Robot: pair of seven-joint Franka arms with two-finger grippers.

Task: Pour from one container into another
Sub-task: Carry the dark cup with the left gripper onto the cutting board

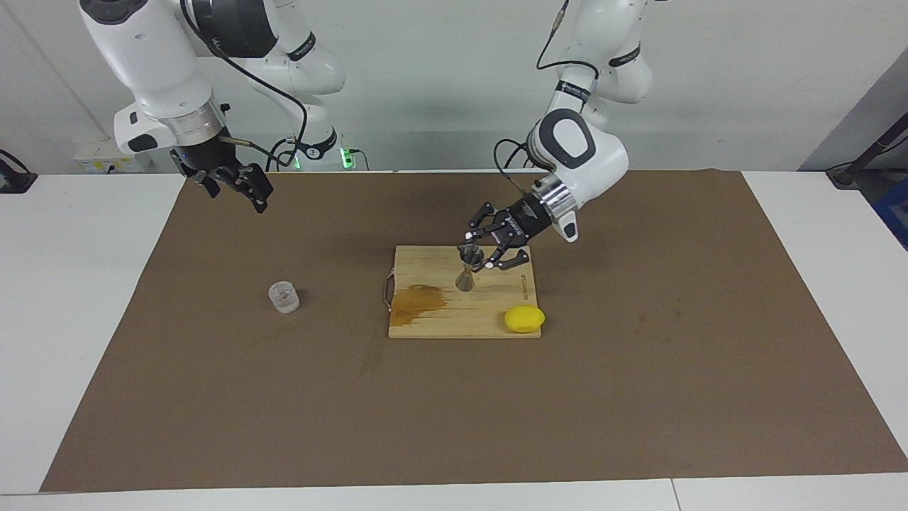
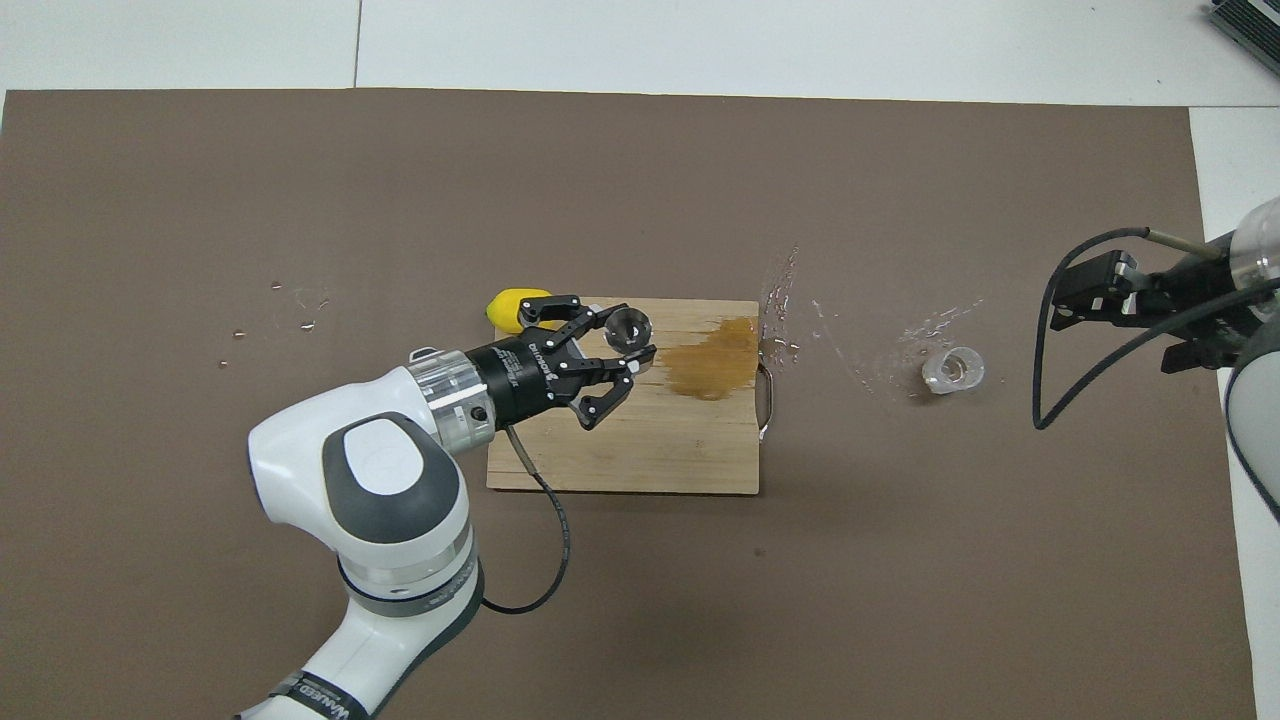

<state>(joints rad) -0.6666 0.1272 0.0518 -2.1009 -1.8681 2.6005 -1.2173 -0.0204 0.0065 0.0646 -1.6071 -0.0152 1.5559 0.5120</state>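
Observation:
My left gripper [image 1: 477,257] is shut on the small steel jigger [image 1: 466,273], holding it upright over the middle of the wooden cutting board [image 1: 489,309]. Its lower cone hangs well clear of the wood. From above the jigger [image 2: 629,326] shows its round mouth beside a brown wet stain [image 2: 712,358]. The clear short cup [image 1: 284,297] stands upright on the brown mat toward the right arm's end, with nothing touching it. My right gripper [image 1: 237,190] hangs open and empty in the air above the mat's edge, apart from the cup [image 2: 953,369].
A yellow lemon [image 1: 524,319] lies at the board's corner toward the left arm's end, farthest from the robots. Water splashes [image 2: 800,310] wet the mat between board and cup. A few drops [image 2: 300,297] lie toward the left arm's end.

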